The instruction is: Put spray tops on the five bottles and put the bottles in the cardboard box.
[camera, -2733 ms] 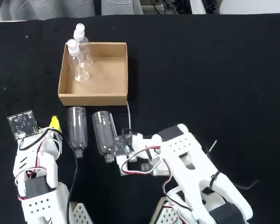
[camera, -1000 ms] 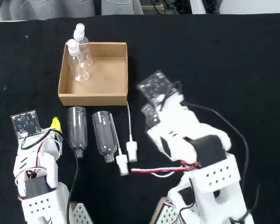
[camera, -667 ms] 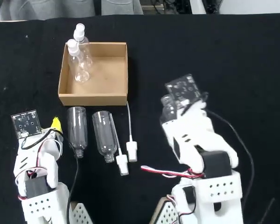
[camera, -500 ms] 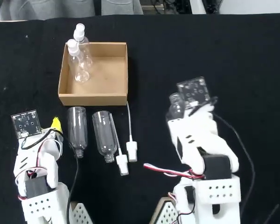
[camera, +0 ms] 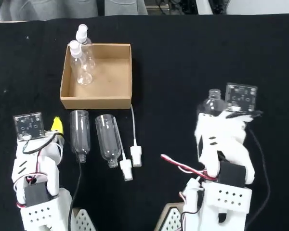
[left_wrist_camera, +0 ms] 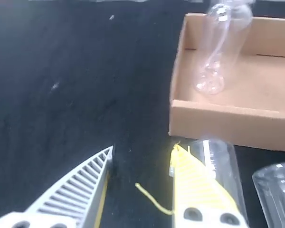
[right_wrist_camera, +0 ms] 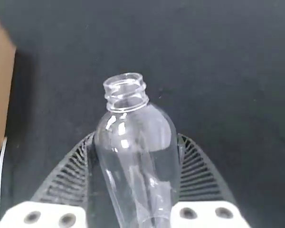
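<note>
My right gripper (right_wrist_camera: 133,161) is shut on a clear bottle (right_wrist_camera: 133,156) with an open neck; from above this bottle (camera: 211,102) stands at the right, well away from the cardboard box (camera: 97,102). Two capped bottles (camera: 82,60) stand upright in the box's far left corner. On the cloth in front of the box lie two uncapped bottles (camera: 79,131) (camera: 107,137) and two white spray tops (camera: 126,169) (camera: 135,155) with long tubes. My left gripper (left_wrist_camera: 142,190) is open near the box's front left corner, its yellow finger (left_wrist_camera: 192,190) beside a lying bottle (left_wrist_camera: 223,166).
Black cloth covers the table (camera: 207,57), with free room at the right and far side. The left arm's base (camera: 36,192) sits at the near left, the right arm's base (camera: 221,192) at the near right. Red and white cables (camera: 178,166) trail beside the right arm.
The right arm took one bottle from near the spray tops, lifted it and swung it to the right, away from the box. The left arm barely shifted.
</note>
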Robot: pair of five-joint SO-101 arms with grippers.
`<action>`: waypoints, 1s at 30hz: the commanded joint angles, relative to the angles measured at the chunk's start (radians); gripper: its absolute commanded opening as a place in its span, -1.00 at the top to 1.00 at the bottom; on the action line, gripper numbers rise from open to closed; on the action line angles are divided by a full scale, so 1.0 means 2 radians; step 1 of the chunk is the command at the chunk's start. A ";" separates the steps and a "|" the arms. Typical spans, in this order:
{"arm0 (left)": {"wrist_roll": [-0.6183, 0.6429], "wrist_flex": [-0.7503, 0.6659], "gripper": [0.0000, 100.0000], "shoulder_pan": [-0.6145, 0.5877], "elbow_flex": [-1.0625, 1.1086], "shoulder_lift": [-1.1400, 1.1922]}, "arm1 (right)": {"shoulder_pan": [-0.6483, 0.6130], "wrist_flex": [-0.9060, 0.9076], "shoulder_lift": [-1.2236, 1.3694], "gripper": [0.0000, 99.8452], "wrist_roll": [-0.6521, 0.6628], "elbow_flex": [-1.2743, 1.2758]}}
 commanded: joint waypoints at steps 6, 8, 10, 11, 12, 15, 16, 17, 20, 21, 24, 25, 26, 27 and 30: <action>-0.064 0.128 0.64 0.088 -0.136 -0.006 | 0.035 -0.021 -0.013 0.86 -0.023 0.000; -0.077 0.156 0.64 0.106 -0.158 -0.006 | 0.039 -0.021 -0.013 0.86 -0.023 0.003; -0.091 0.175 0.65 0.124 -0.171 -0.005 | 0.046 -0.022 -0.013 0.86 -0.023 0.003; -0.098 0.180 0.65 0.132 -0.174 -0.005 | 0.050 -0.022 -0.013 0.86 -0.023 0.003; -0.108 0.184 0.65 0.139 -0.174 -0.005 | 0.053 -0.022 -0.013 0.86 -0.023 0.002; -0.137 0.190 0.65 0.161 -0.172 -0.005 | 0.058 -0.022 -0.013 0.86 -0.023 0.001; -0.143 0.196 0.65 0.167 -0.174 -0.005 | 0.060 -0.022 -0.013 0.86 -0.023 0.001; -0.149 0.204 0.65 0.174 -0.176 -0.005 | 0.064 -0.023 -0.013 0.86 -0.023 0.001; -0.166 0.223 0.65 0.194 -0.180 -0.005 | 0.081 -0.033 -0.013 0.86 -0.032 0.003; -0.173 0.229 0.65 0.199 -0.179 -0.005 | 0.088 -0.033 -0.013 0.86 -0.037 0.003; -0.186 0.244 0.65 0.214 -0.178 -0.005 | 0.104 -0.033 -0.013 0.86 -0.041 0.000; -0.189 0.249 0.65 0.218 -0.178 -0.005 | 0.107 -0.033 -0.013 0.86 -0.041 0.000; -0.189 0.252 0.65 0.222 -0.180 -0.005 | 0.109 -0.033 -0.013 0.86 -0.041 0.000; -0.190 0.254 0.65 0.226 -0.181 -0.005 | 0.110 -0.033 -0.013 0.86 -0.041 0.000; -0.192 0.254 0.65 0.234 -0.181 0.010 | 0.110 -0.033 -0.013 0.86 -0.041 -0.001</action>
